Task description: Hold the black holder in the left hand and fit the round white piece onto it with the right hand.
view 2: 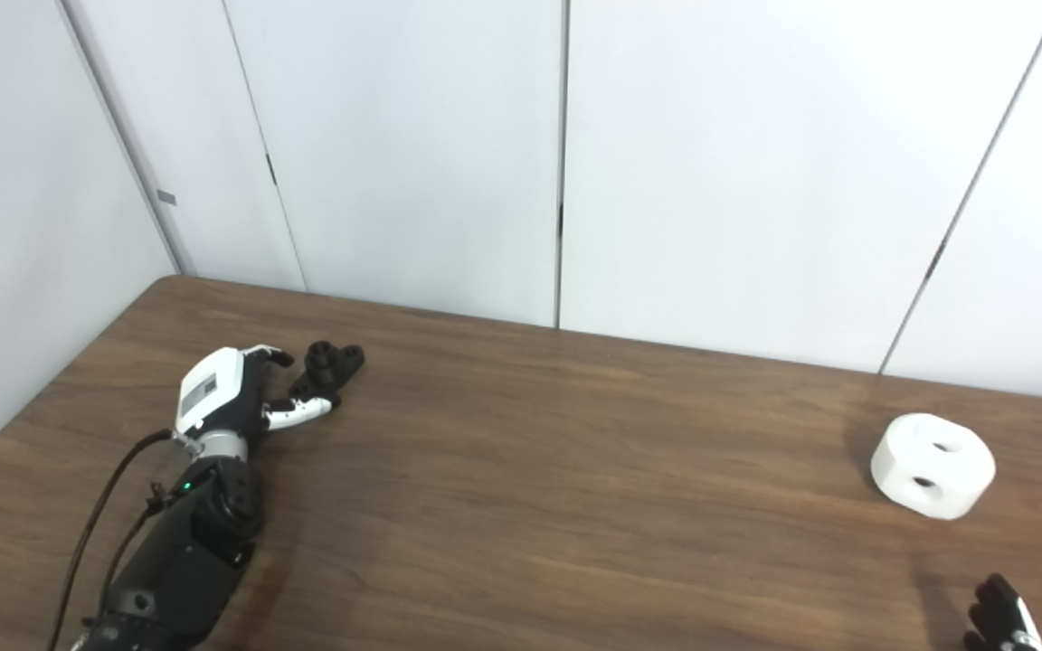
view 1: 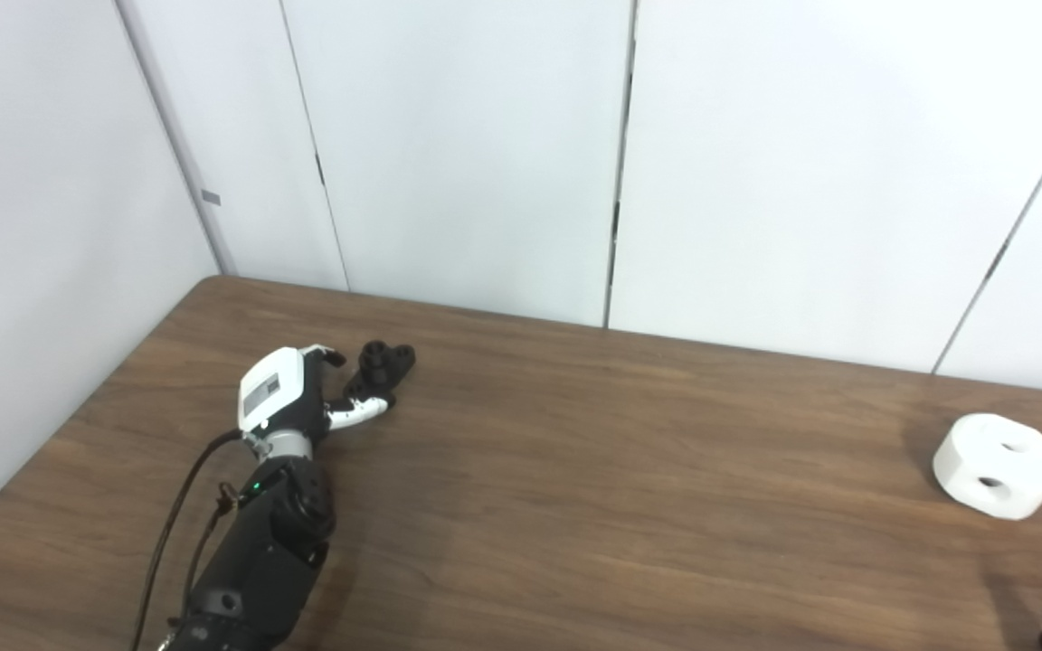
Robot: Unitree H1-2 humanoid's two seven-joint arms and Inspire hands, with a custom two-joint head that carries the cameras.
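— White wall panels stand behind our brown wooden table (view 1: pixel 575 470). Where do we see the black holder (view 1: pixel 380 369)?

— At the far left of the table, lying just past our left hand (view 1: pixel 290 398). Fingers (view 1: pixel 360 413) reach to its near side (touching it, as far as we can tell), spread apart, not wrapped around it.

— And the round white piece (view 1: pixel 998 465)?

— Far right, resting on the table with two holes showing, well apart from the holder.

— Our right hand (view 2: pixel 1000 619)?

— Only dark fingertips show at the bottom right corner, near the white piece but not touching it. We cannot tell how far it is open.
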